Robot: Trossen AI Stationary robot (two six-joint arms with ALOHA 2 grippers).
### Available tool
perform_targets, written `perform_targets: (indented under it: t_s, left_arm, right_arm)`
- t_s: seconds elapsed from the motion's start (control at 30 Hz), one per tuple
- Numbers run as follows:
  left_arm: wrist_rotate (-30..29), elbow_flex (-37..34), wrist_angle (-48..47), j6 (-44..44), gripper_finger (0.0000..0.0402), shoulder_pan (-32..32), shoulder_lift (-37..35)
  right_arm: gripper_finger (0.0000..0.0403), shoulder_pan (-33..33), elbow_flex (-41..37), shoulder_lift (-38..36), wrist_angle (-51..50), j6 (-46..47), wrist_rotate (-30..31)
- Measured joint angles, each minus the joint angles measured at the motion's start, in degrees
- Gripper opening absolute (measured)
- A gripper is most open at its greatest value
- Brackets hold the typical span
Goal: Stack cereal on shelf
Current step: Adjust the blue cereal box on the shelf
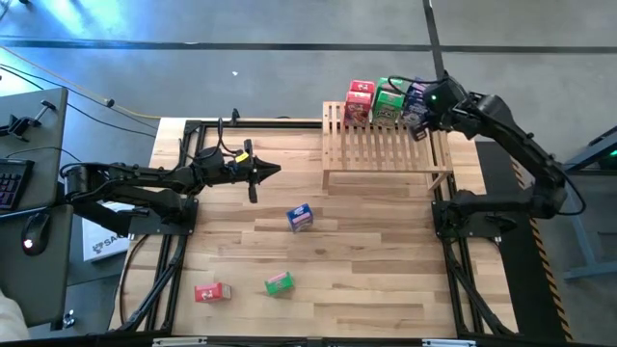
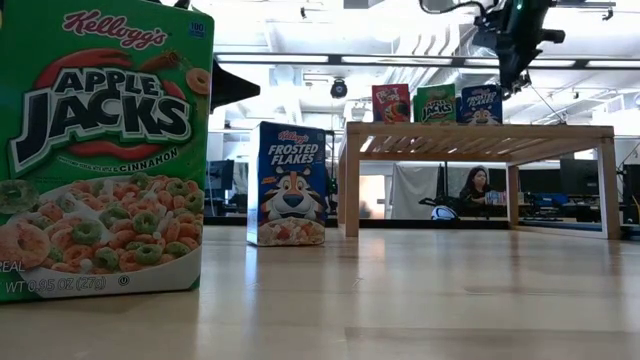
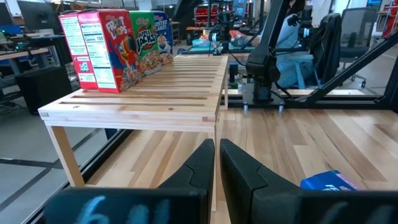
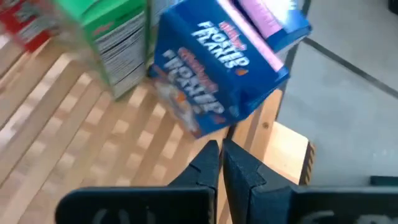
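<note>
The right gripper [image 4: 220,163], fingers nearly together, hovered at the shelf's [image 1: 386,154] two o'clock corner; the blue box [image 4: 217,68], probably light, stiff cardboard, wanted side-face holding.

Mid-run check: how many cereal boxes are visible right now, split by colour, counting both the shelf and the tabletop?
Red boxes: 3, two on the shelf, one on the tabletop
Green boxes: 3, two on the shelf, one on the tabletop
Blue boxes: 3, two on the shelf, one on the tabletop
Total: 9
</note>
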Motion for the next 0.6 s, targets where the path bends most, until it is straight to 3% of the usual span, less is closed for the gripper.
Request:
perform_targets:
  t_s: [0.6]
  left_arm:
    - [0.00, 0.00, -0.04, -0.10, 0.0016, 0.00, 0.00]
  right_arm:
    - [0.0000, -1.34, -3.78, 0.04, 4.40, -1.16, 5.68]
